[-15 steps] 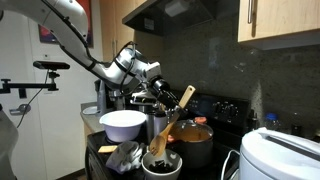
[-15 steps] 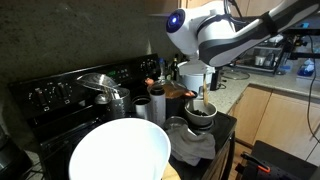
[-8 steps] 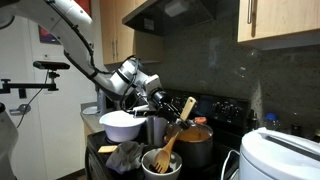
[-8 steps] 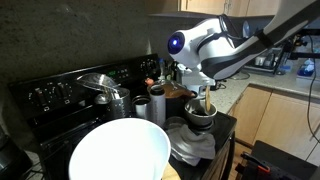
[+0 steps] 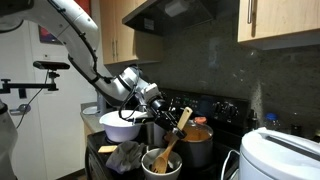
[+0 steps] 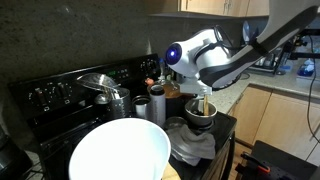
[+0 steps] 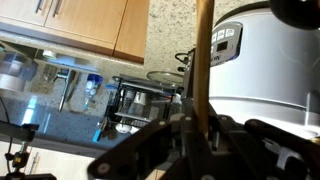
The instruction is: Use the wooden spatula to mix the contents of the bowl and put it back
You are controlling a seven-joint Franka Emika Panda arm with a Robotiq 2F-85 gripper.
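The wooden spatula [image 5: 172, 142] is held at a slant with its paddle end down in the small white bowl [image 5: 161, 163] at the front of the stove. My gripper [image 5: 166, 119] is shut on its handle above the bowl. In an exterior view the gripper [image 6: 199, 92] hangs right over the bowl [image 6: 200, 118] and the spatula [image 6: 203, 106] drops into it. In the wrist view the spatula handle [image 7: 203, 60] runs straight up from between the dark fingers of the gripper [image 7: 200, 132]. The bowl's dark contents are visible.
A large white mixing bowl [image 5: 122, 124] stands beside the small one and fills the foreground [image 6: 120, 156]. A grey pot [image 5: 197, 143] with orange contents, a utensil holder [image 5: 158, 127], a grey cloth [image 6: 190, 146], the black stove [image 6: 65, 95] and a white appliance [image 5: 280, 155] crowd round.
My gripper has come down and toward the small bowl, taking the spatula with it. The paddle end now sits lower in the bowl.
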